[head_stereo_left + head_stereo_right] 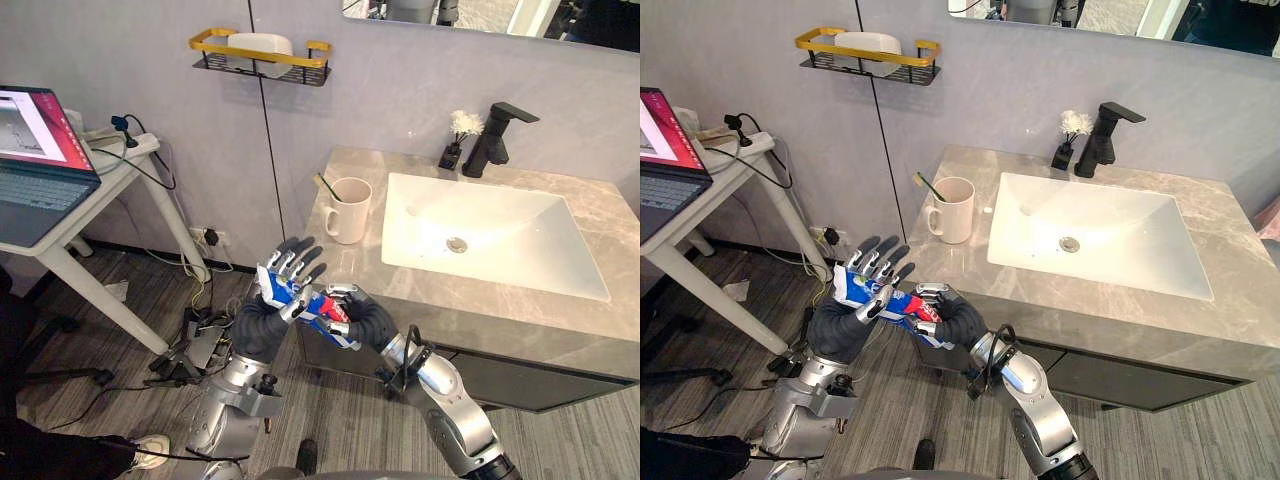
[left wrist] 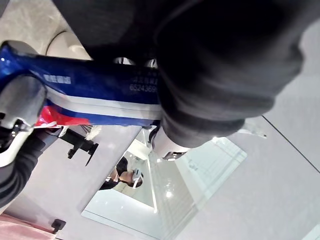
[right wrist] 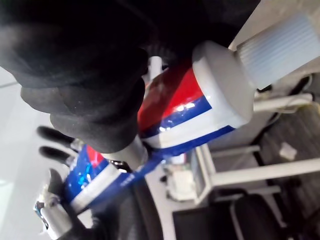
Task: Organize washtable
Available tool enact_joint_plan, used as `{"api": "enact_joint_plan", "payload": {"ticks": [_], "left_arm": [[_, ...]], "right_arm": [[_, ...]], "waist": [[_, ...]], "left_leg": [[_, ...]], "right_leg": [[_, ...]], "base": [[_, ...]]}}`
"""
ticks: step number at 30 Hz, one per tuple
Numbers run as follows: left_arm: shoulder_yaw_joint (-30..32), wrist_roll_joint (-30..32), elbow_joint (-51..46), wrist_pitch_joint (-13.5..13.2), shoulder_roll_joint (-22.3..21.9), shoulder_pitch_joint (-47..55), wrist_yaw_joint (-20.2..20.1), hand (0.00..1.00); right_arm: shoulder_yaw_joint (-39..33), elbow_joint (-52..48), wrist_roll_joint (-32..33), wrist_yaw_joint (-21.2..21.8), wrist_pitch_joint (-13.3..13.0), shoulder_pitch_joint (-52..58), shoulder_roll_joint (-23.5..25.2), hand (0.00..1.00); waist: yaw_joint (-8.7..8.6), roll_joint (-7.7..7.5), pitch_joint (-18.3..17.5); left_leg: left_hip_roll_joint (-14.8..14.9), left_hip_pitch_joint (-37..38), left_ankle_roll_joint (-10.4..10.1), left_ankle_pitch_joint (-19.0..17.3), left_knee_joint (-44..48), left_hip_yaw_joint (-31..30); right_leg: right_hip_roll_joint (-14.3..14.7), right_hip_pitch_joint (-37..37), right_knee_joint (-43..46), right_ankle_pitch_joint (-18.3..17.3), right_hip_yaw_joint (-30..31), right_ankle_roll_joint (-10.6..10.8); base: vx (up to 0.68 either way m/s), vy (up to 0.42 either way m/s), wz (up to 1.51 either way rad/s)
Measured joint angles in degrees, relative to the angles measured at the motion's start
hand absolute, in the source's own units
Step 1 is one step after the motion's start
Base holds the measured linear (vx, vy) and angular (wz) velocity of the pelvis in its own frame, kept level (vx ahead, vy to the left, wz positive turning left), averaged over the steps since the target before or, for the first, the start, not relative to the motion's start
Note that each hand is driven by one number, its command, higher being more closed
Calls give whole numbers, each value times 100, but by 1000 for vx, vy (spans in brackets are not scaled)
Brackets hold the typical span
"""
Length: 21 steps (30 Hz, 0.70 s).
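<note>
A blue, red and white toothpaste tube (image 1: 283, 290) hangs in the air just off the front left corner of the grey stone washtable (image 1: 362, 272). My left hand (image 1: 262, 322) backs its flat end: fingers straight and spread upward, thumb (image 2: 20, 100) folded over the tube (image 2: 100, 90). My right hand (image 1: 366, 318) is curled round the other end, where the white cap (image 3: 280, 45) sticks out past its fingers. A white mug (image 1: 348, 210) with a toothbrush (image 1: 325, 187) in it stands on the washtable's left side.
A white sink basin (image 1: 480, 235) fills most of the washtable, with a black faucet (image 1: 497, 135) and a small black holder (image 1: 458, 140) behind it. A yellow-railed wall shelf (image 1: 260, 50) holds a white dish. A laptop (image 1: 35, 150) sits on a white side table at the left.
</note>
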Motion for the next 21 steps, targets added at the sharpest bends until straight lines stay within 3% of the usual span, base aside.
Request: {"api": "enact_joint_plan", "payload": {"ticks": [12,13,21], "left_arm": [[-55,-6,122,-4,36,-179,109,100],[-54,-5,122,-4,37,-189,113,100],[107,357,130,-3,48,-507,143,100]], "right_arm": [[20,14,0,-103,-32,87,2,100],[18,14,0,-119,-33,87,3,0],[-32,14,-24,-214,-31,74,5,0]], "waist": [[-4,35,-73],[-8,38,-75],[-15,62,-153]], "left_leg": [[16,43,-3,-4,0,132],[16,43,-25,-20,0,142],[19,45,-29,-23,1,229]], "right_leg": [[9,-12,-19,45,145,4],[8,-15,-21,47,151,1],[2,-33,-33,68,202,-17]], "base": [[-3,-1,-5],[-14,6,-6],[-5,2,-3]]}}
